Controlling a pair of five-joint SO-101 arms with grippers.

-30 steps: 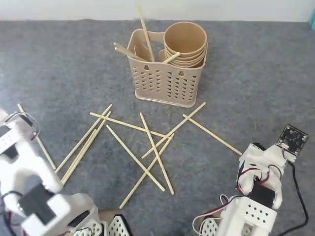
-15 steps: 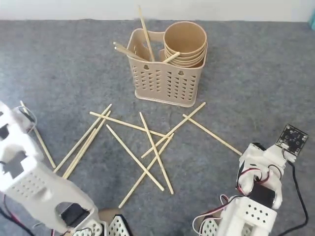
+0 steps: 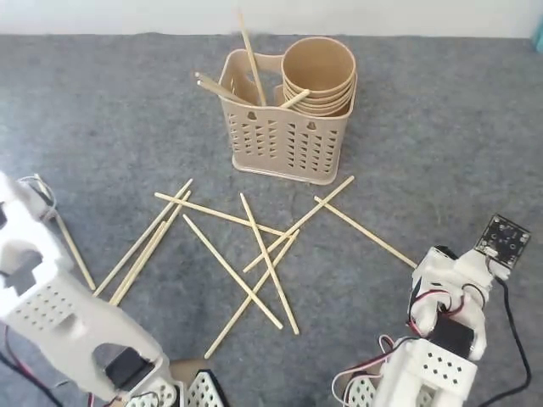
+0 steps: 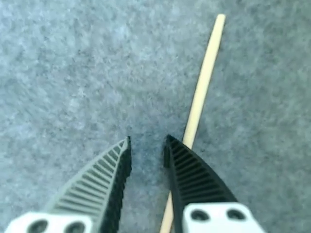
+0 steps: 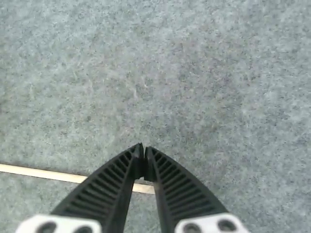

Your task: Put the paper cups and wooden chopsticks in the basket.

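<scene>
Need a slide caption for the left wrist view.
Left end effector open over grey carpet, one wooden chopstick partly hidden behind it.

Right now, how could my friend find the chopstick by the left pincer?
Find the tan basket at the far side of the grey mat, then the scattered chopsticks in front of it. At that scatter's edge, beside the open left pincer, lies the chopstick. It is the outermost one, slanting the opposite way from its nearest neighbours.
</scene>
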